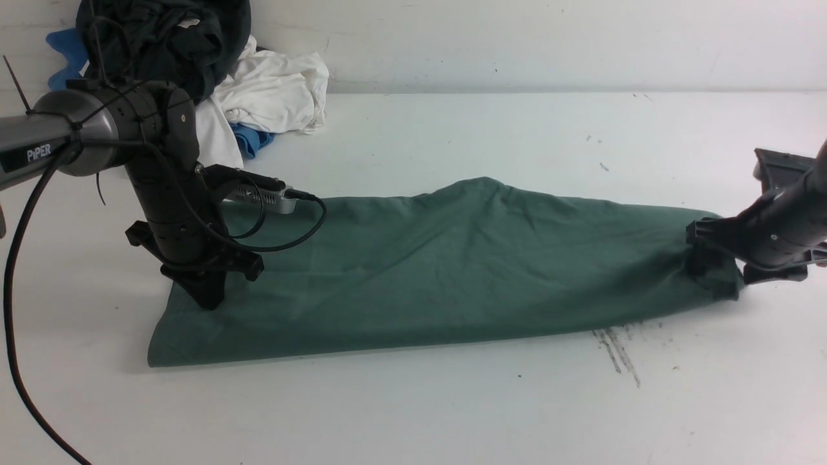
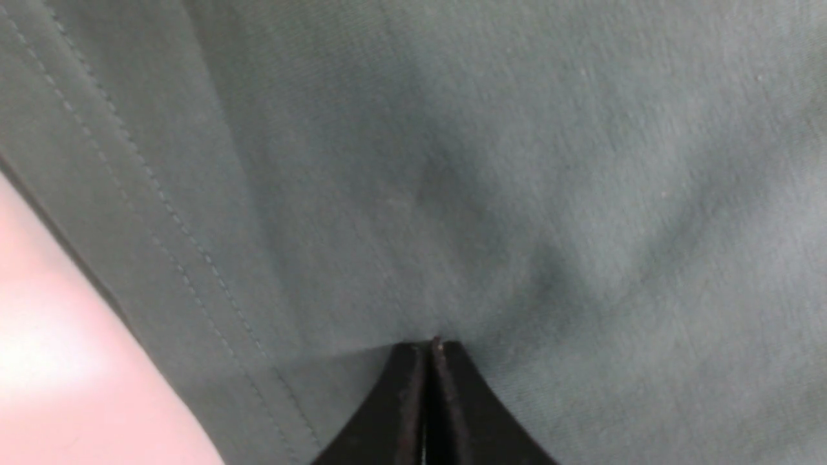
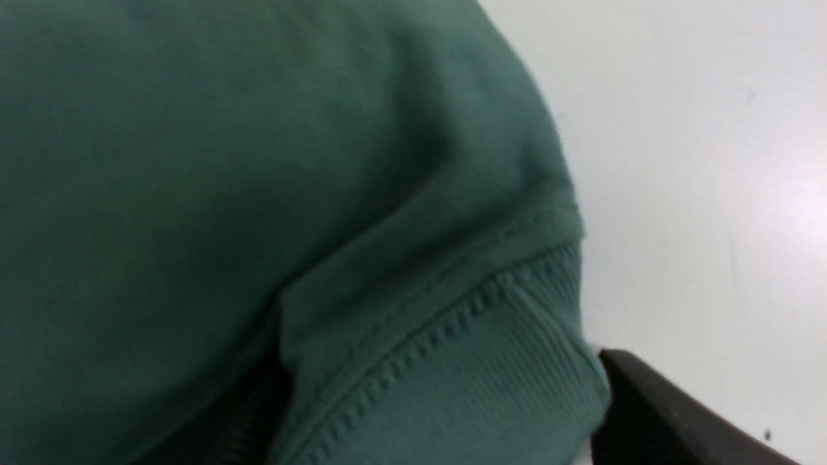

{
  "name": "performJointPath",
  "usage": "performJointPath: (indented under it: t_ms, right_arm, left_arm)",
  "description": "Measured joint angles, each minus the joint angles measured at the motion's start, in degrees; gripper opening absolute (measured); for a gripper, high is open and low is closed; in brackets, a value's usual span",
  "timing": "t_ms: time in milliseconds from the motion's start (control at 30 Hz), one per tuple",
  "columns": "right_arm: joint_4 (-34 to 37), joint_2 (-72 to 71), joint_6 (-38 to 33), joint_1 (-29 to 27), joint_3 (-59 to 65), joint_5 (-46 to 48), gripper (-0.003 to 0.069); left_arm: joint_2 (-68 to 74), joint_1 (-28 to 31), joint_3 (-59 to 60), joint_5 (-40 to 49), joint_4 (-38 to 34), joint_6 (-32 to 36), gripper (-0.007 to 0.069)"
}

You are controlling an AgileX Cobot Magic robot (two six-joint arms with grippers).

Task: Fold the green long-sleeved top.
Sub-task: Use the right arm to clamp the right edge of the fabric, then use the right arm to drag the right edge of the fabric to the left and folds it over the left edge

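From the front, the green long-sleeved top lies folded into a long band across the middle of the counter, with a soft hump along its far edge; the left hand stands tip-down on the top's left end, and the right hand sits low at its right end. Only this view takes in the far left corner, where a black garment, a white garment and a blue garment are heaped together against the wall, apart from the top; it alone also shows dark scuff marks on the counter just in front of the top's right part.

The left wrist view adds what the front hides: the left hand's fingers are pressed together with no gap, their tips against the cloth, which puckers slightly toward them; whether any fabric is pinched between them I cannot tell; a double row of stitching runs along the top's edge beside bare counter.

The right wrist view shows a ribbed band of the top lying between widely spread jaws; one finger sits just beside the band's edge, the other is a dark shape partly under the cloth; nothing looks clamped.
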Motion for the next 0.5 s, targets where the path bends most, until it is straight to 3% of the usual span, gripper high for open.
performJointPath:
  t_ms: [33,200,233,267,400,500]
  right_arm:
    - [0.51,0.07,-0.56,0.0,-0.17,0.0,0.0484]
    - [5.1,0.64,-8.38,0.0,-3.47,5.57,0.0108]
    - [5.1,0.48,-8.56,0.0,-3.77,6.15,0.0097]
    - [4.38,-0.33,-9.73,0.0,-4.63,8.12,0.004]
    - [-2.23,-4.82,-8.96,0.0,-5.37,11.41,0.0027]
    - [-16.88,-12.2,-2.29,0.0,-5.54,13.65,0.0028]
  left_arm:
    - [0.0,0.0,0.0,-0.02,0.0,0.0,-0.0008]
    - [-0.07,0.0,0.0,0.17,0.07,0.0,-0.0008]
    - [-0.06,0.0,0.0,0.17,0.01,0.0,-0.0008]
    - [-0.32,0.0,0.0,0.17,0.02,0.0,-0.0008]
    - [-1.61,0.0,0.61,0.31,-0.67,0.0,-0.0008]
    - [-6.62,0.0,1.05,0.81,-0.87,0.0,-0.0008]
